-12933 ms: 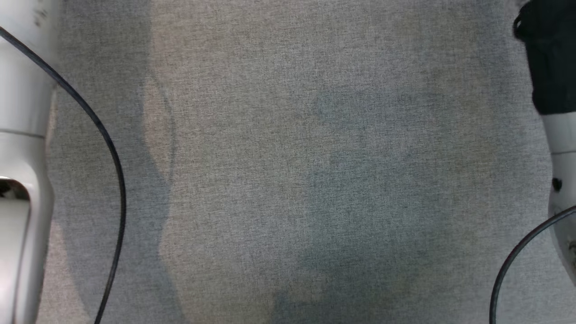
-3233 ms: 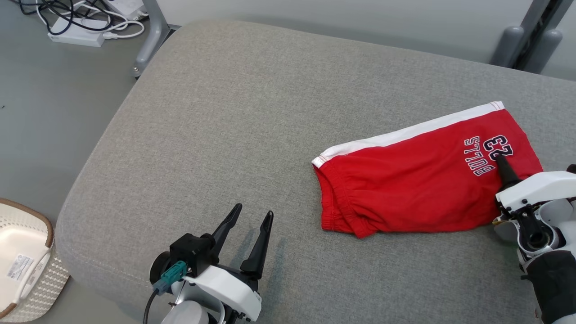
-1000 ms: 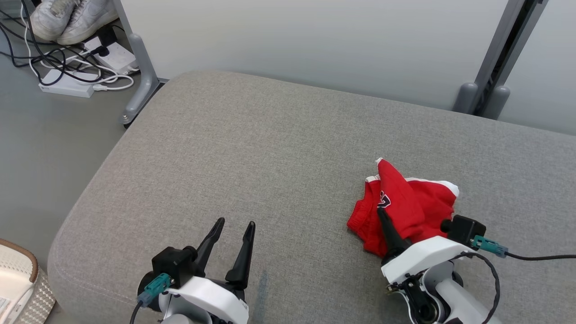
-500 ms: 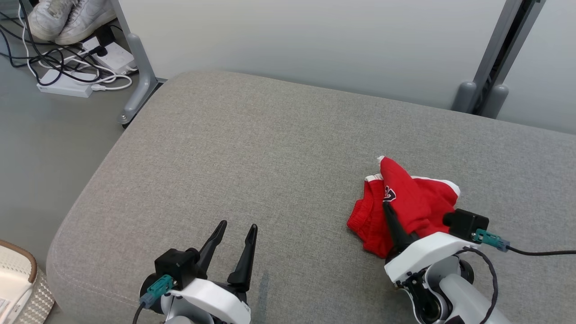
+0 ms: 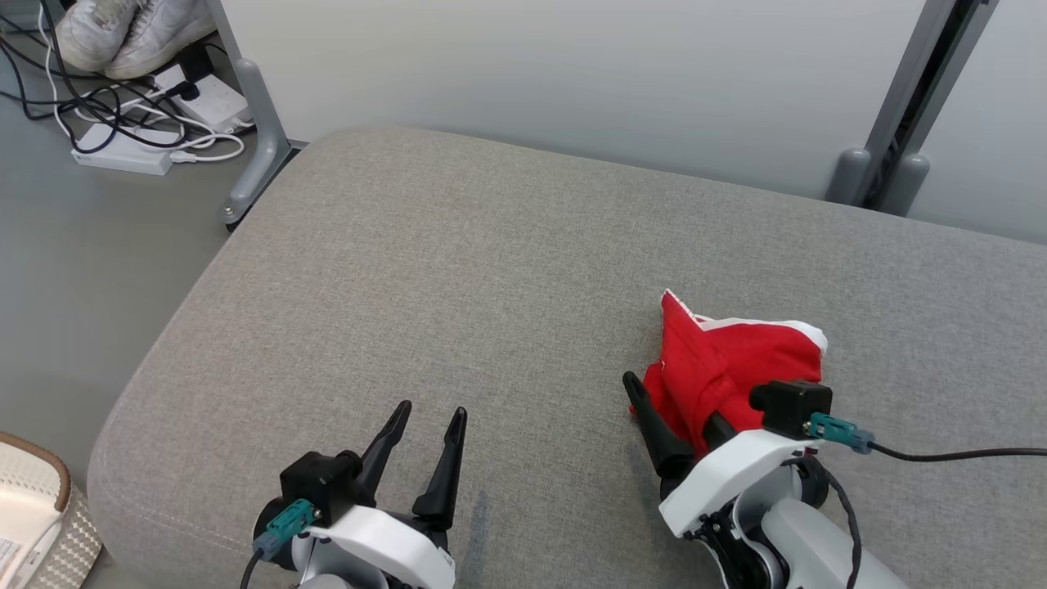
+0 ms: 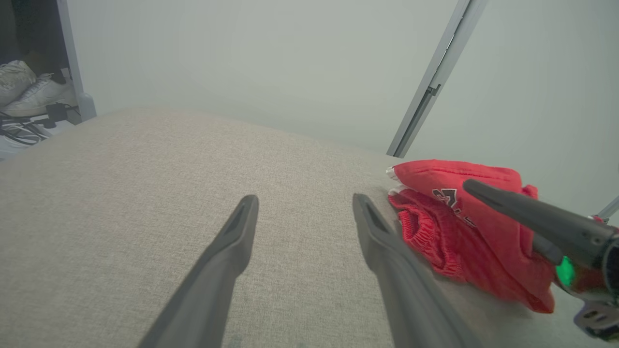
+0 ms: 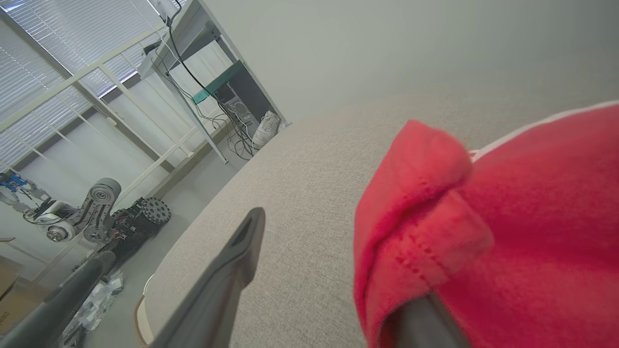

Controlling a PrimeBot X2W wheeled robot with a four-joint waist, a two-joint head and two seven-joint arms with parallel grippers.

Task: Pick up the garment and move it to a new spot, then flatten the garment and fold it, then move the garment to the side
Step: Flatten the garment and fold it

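The garment (image 5: pixel 736 360), red shorts with white trim, lies crumpled in a heap on the grey cushion (image 5: pixel 458 270), right of centre. My right gripper (image 5: pixel 664 393) is open at the heap's near edge. Its left finger (image 5: pixel 650 425) is bare above the cushion, and the other finger is covered by red cloth draped over it. The right wrist view shows the same: the garment (image 7: pixel 508 217) over one finger, the bare finger (image 7: pixel 232 270) beside it. My left gripper (image 5: pixel 429 417) stands open and empty near the cushion's front edge, well left of the garment (image 6: pixel 449 227).
The cushion's left edge drops to the floor, where a white basket (image 5: pixel 29 507) stands at the lower left. Power strips with cables (image 5: pixel 123 147) and shoes (image 5: pixel 123 33) lie at the far left by a grey frame leg (image 5: pixel 253 131). A wall and another post (image 5: pixel 908 106) run behind.
My right gripper has opened from shut. Its left finger swung out to the left, and the pinched-up garment sagged into a lower heap. The left arm stayed put.
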